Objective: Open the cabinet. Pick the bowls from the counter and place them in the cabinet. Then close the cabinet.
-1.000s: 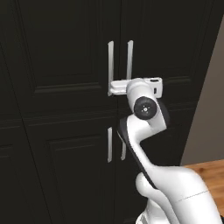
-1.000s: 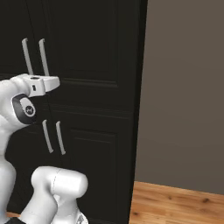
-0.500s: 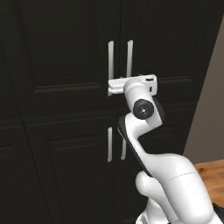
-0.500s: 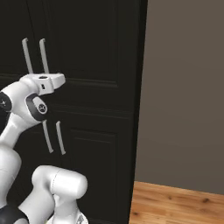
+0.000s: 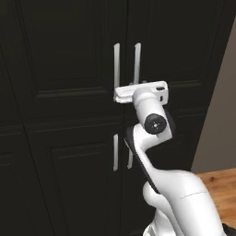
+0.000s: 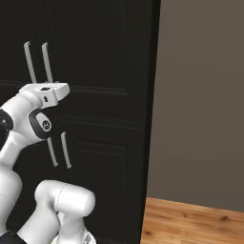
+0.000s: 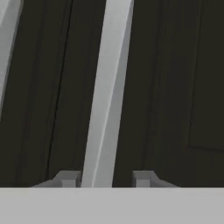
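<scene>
Two small dark fingertips of the white arm's gripper (image 7: 106, 179) are straddling, not yet pinching, the right-hand door's long slim white vertical bar handle (image 7: 107, 94) on the tall black panelled cabinet (image 5: 64, 69), closed.

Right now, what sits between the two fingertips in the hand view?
One of the cabinet's long white handles runs up between the fingertips. It lies close to the left tip, with a dark gap of door showing before the right one.
</scene>
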